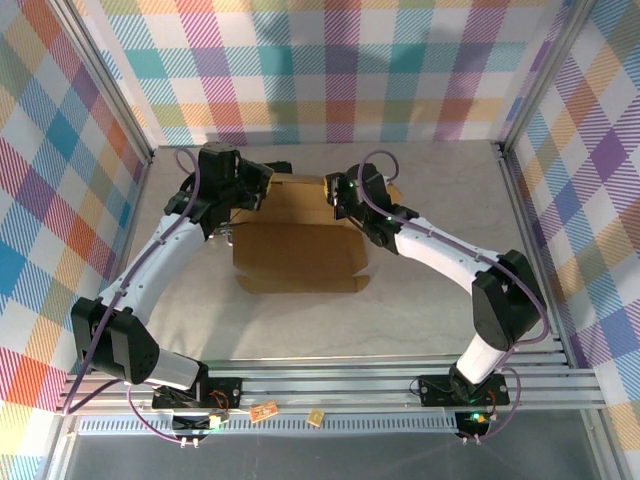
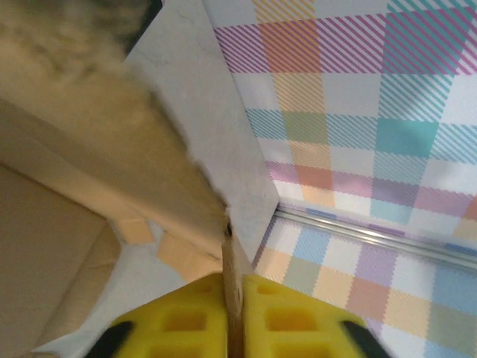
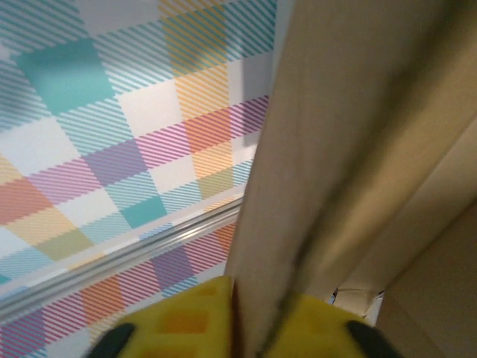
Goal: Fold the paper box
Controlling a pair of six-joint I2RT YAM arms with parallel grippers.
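Left gripper is closed down on a thin upright flap edge of the paper box. Its yellow pads sit tight on both sides and the left wrist view shows no gap. Right gripper is nearly closed, and its own pads pinch another raised cardboard flap that rises from between them.

In the top view the left claw is at the box's far left corner and the right claw at the far right corner, both over the back edge. The box is brown and partly folded, lying mid-table. A flat panel lies toward the arm bases, and the far panel looks lifted between the two claws. The wrist views show the plaid wall and a metal rail past the flaps.
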